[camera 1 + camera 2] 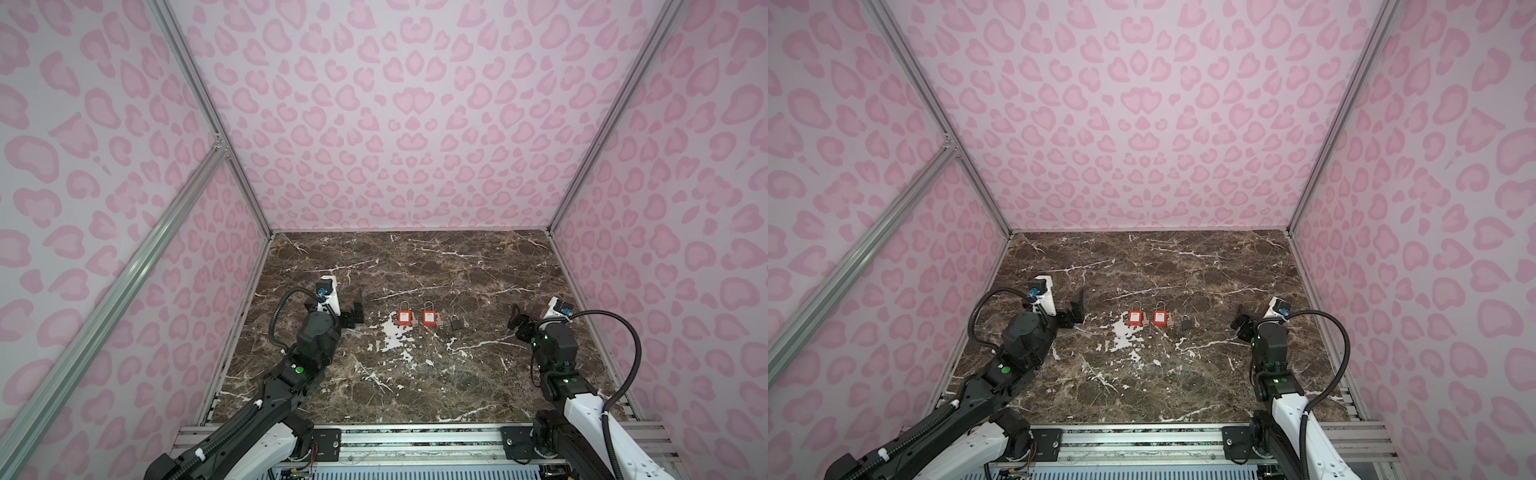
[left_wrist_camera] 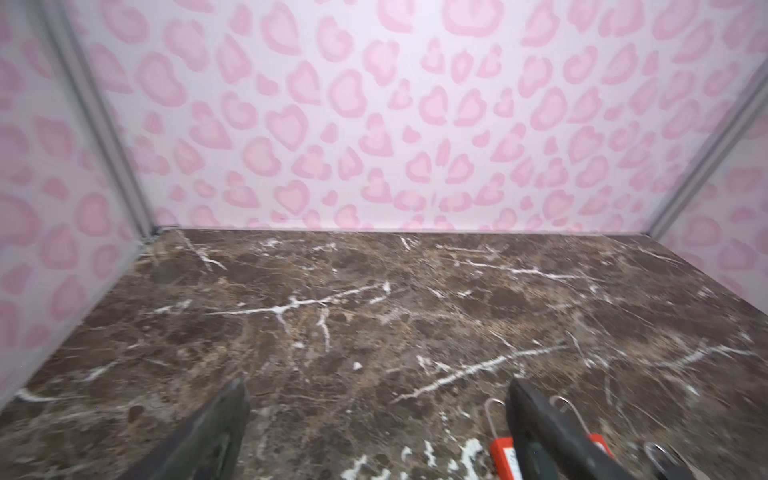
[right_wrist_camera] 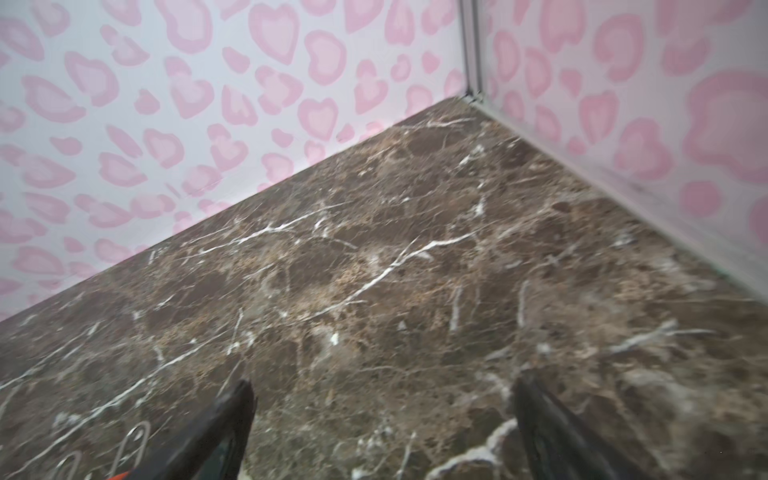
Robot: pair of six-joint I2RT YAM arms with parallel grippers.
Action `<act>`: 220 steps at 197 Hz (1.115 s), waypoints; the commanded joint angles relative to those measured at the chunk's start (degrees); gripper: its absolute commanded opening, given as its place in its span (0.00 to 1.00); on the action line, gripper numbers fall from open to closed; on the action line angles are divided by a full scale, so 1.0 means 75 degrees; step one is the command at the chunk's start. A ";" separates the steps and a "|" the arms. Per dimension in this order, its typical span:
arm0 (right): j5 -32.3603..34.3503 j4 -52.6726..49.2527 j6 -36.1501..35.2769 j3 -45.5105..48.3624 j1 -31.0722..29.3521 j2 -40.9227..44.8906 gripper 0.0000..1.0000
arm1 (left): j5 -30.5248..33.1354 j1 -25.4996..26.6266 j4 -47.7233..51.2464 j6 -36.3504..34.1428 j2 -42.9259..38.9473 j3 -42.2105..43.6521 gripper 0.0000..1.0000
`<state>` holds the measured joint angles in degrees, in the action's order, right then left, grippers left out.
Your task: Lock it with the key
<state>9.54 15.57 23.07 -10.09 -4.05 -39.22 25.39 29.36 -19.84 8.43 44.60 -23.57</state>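
Observation:
Two red padlocks (image 1: 403,318) (image 1: 428,318) and a small dark padlock (image 1: 455,323) lie in a row mid-table, shown in both top views. A pale key (image 1: 466,325) lies beside the dark one; whether it sits in the lock is too small to tell. My left gripper (image 1: 347,300) is open, left of the row, with nothing between its fingers. In the left wrist view its finger (image 2: 540,432) partly covers a red padlock (image 2: 500,453). My right gripper (image 1: 534,309) is open and empty, right of the row. The right wrist view shows only two padlock shackles and a bit of red body at its edge.
The brown marble table (image 1: 415,386) is boxed in by pink patterned walls (image 1: 395,124) at the back and both sides. An aluminium rail (image 1: 415,440) runs along the front edge, where both arm bases are mounted.

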 commanded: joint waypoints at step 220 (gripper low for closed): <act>0.0122 0.7622 -0.2305 -0.0135 0.0690 -0.6659 0.99 | -0.2932 -0.3973 -0.5372 -0.0855 0.5199 0.0968 0.97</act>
<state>13.23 61.76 7.88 -11.64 1.26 -84.97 6.63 0.25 -60.01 2.96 83.07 -13.04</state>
